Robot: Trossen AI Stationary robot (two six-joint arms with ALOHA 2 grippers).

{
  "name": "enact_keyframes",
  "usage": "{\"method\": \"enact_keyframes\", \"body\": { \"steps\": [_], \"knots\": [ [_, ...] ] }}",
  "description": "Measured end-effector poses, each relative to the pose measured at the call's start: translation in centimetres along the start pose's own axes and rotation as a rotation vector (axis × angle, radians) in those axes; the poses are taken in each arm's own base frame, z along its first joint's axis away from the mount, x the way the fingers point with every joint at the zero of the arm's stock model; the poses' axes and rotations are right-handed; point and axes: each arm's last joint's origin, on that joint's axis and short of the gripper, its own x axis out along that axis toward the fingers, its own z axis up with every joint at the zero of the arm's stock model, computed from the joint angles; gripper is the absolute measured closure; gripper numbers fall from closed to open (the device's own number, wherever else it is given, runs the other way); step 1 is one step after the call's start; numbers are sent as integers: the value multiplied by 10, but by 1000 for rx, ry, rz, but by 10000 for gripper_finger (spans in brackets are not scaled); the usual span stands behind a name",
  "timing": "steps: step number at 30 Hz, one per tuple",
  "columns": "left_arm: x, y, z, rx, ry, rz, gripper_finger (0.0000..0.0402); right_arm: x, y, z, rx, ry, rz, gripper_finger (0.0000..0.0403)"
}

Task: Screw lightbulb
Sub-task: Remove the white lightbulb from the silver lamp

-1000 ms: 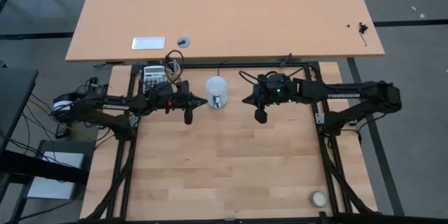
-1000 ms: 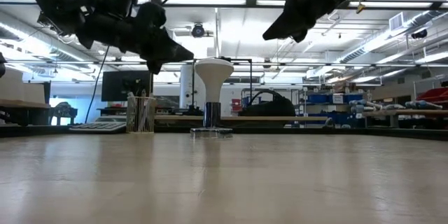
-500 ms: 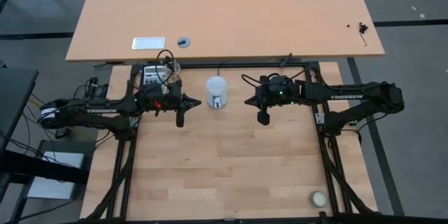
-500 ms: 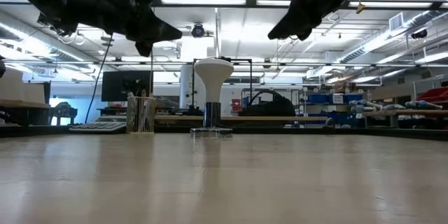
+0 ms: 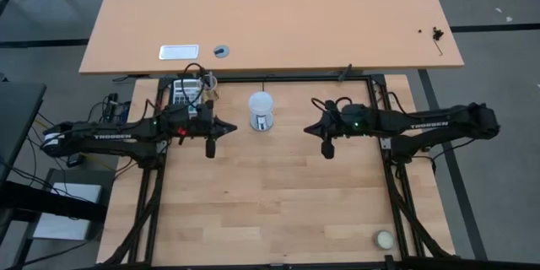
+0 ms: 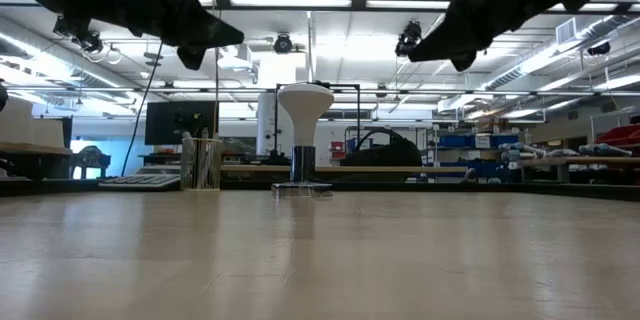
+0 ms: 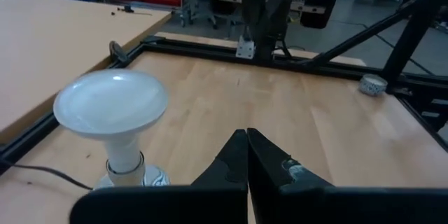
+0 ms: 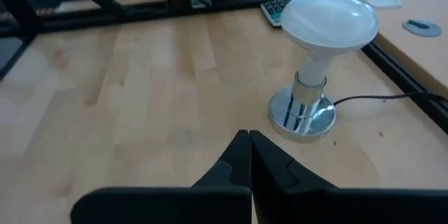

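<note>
White lightbulb (image 5: 261, 105) stood upright in silver socket (image 8: 303, 116); task looked done. Left gripper (image 5: 210, 144) and right gripper (image 5: 326, 147) clenched empty, either side, apart.

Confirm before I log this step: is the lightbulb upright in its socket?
Yes: the lightbulb stands upright, globe up, base in the silver socket disc; neither gripper touches it.

A small cream roll of tape lies on the pale wooden counter (image 5: 270, 202), well apart from both arms' fingers; a grey calculator (image 5: 185, 93) sits near the left ones.
</note>
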Motion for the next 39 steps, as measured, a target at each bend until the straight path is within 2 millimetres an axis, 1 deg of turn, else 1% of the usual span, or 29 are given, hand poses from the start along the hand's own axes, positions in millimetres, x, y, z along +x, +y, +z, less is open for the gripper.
{"method": "enact_keyframes", "body": {
  "steps": [6, 9, 13, 20, 23, 28, 39],
  "knots": [
    [0, -2, -4, 8, 41, 18, 402, -3, 8, -21, 19, -18, -18, 398],
    [1, -2, -4, 8, 41, 22, 401, -3, 10, -24, 29, -28, -30, 398],
    [1, -1, -4, 8, 34, 61, 401, -3, 11, -23, 29, -50, -53, 398],
    [0, 4, -5, 6, 33, 233, 401, -3, 11, -20, 30, -80, -52, 398],
    [-1, 5, -6, 8, 47, 276, 401, -3, 11, -20, 33, -81, -51, 398],
    [-1, 5, -9, 15, 76, 277, 401, -3, 11, -19, 38, -87, -51, 398],
    [0, 4, -9, -3, 77, 225, 401, -3, 11, -19, 59, -87, -50, 398]
  ]
}}
